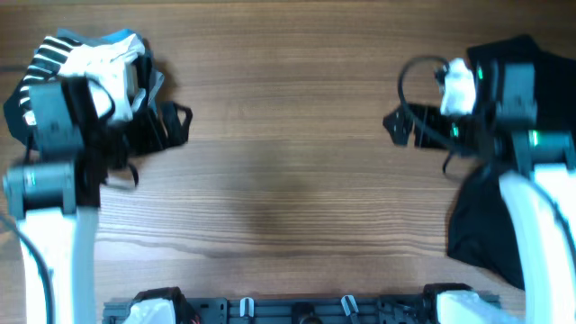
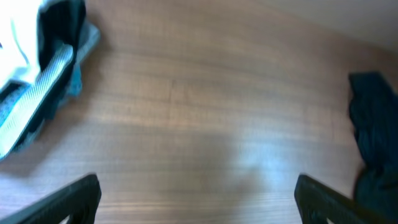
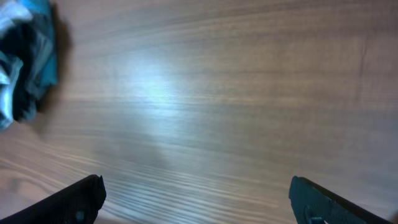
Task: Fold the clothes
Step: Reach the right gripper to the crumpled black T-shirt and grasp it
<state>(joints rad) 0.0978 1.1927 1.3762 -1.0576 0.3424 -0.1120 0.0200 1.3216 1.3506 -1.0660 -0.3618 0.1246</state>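
The black T-shirt (image 1: 481, 225) lies bunched at the table's right edge, mostly hidden under my right arm, and more black fabric shows behind the arm at the far right. Dark fabric (image 2: 373, 137) also shows at the right edge of the left wrist view. My left gripper (image 1: 171, 126) is open and empty over bare wood, its fingers wide apart in the left wrist view (image 2: 196, 190). My right gripper (image 1: 400, 124) is also open and empty over bare wood in the right wrist view (image 3: 196, 190), just left of the shirt.
A pile of other garments (image 1: 90, 54), striped, white and teal, sits at the back left beside my left arm. It shows in the left wrist view (image 2: 37, 81) and the right wrist view (image 3: 25, 68). Bare wooden table (image 1: 288, 180) lies between the arms.
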